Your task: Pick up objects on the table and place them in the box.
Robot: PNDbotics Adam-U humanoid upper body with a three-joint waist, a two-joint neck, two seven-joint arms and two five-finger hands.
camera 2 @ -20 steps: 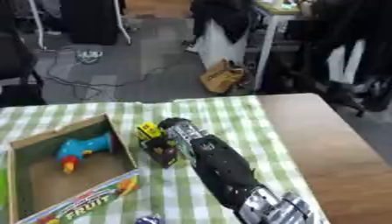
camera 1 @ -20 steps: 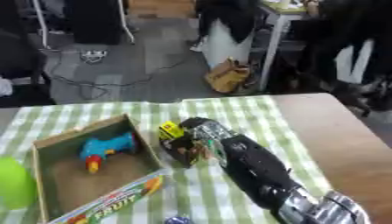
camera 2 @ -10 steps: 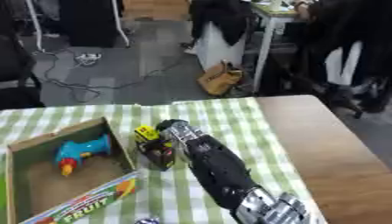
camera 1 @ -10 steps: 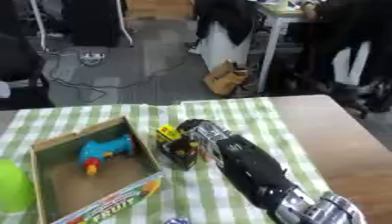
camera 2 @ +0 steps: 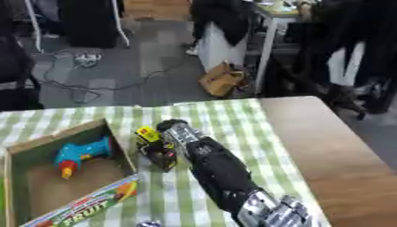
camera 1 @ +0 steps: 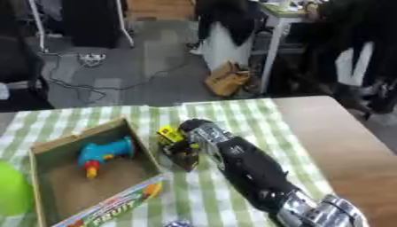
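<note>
My right hand (camera 1: 198, 133) reaches in from the lower right, its fingers curled round a small yellow and dark toy (camera 1: 177, 146) that sits just right of the box. The open cardboard box (camera 1: 48, 147) lies at the left on the green checked cloth. Inside it rests a blue toy drill (camera 1: 105, 154) with a red and yellow tip. The box's near side is printed "FRUIT". A green round object (camera 1: 12, 190) shows at the left edge. My left hand is out of sight.
The bare wooden tabletop (camera 1: 349, 146) lies right of the cloth. A small dark thing (camera 1: 177, 224) peeks in at the bottom edge. Beyond the table's far edge are floor cables, chairs, a brown bag (camera 1: 229, 80) and people.
The whole picture shifted slightly as the head moved. The toy has stayed in place beside the box's right wall.
</note>
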